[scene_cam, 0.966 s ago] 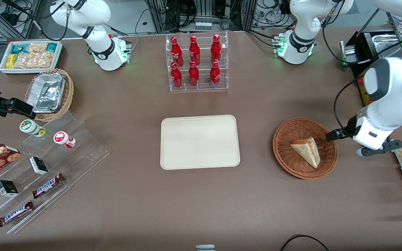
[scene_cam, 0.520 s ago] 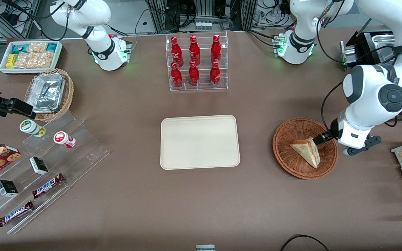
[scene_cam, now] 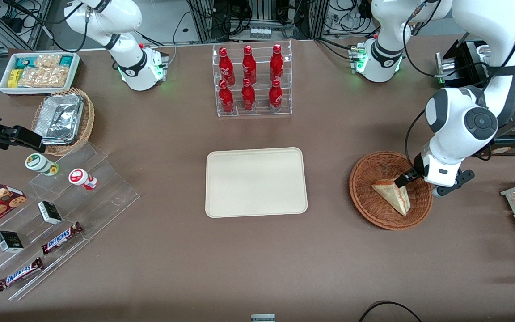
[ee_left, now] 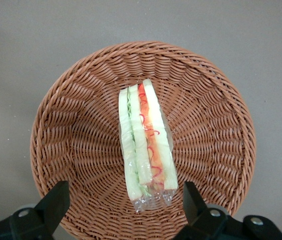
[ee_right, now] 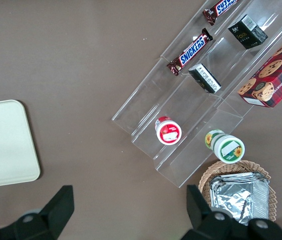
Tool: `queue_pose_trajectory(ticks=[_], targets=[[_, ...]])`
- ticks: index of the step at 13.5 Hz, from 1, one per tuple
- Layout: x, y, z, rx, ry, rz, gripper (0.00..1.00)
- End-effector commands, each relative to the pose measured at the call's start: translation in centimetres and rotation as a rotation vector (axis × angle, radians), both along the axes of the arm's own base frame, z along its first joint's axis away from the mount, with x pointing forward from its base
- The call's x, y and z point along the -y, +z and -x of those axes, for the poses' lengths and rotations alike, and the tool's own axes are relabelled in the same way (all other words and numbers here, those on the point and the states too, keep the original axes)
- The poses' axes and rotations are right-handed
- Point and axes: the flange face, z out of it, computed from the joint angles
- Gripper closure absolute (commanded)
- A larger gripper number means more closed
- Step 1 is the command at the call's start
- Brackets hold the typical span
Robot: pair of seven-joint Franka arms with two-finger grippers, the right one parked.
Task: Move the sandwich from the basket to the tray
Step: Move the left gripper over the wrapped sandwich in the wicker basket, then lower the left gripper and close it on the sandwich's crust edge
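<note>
We've got the gripper (ee_left: 123,207) spread wide, fingers apart w/ nothing held, hovering over the sandwich (scene_cam: 393,194), which lies wrapped in the basket (scene_cam: 369,179) near the working arm's end of the desk (scene_cam: 172,268). Fingers straddle the wedge, prob. for a pinch across the bread. Tray (scene_cam: 255,182) sits bare mid-desk; brown desk surface, cables at the back edge.

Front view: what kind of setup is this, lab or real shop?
Likely a lab mock-up of a snack counter: bottles in a clear rack, Snickers bars on acrylic steps, cables and racks at the table's edge. The open gripper hovers over the sandwich in its basket.
</note>
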Motion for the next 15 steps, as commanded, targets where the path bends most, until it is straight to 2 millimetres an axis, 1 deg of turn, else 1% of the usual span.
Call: queue_pose_trajectory(ticks=[1, 3, 4, 5, 11, 15], targets=[[1.1, -0.5, 0.2, 0.015, 0.009, 0.001, 0.0], [1.5, -1.0, 0.0, 0.019, 0.018, 0.006, 0.0], [2.2, -1.4, 0.0, 0.017, 0.02, 0.007, 0.0], [2.5, -1.7, 0.0, 0.021, 0.015, 0.008, 0.0], [2.3, -4.2, -0.3, 0.011, 0.011, 0.002, 0.0], [1.8, -5.4, -0.5, 0.012, 0.029, 0.007, 0.0]])
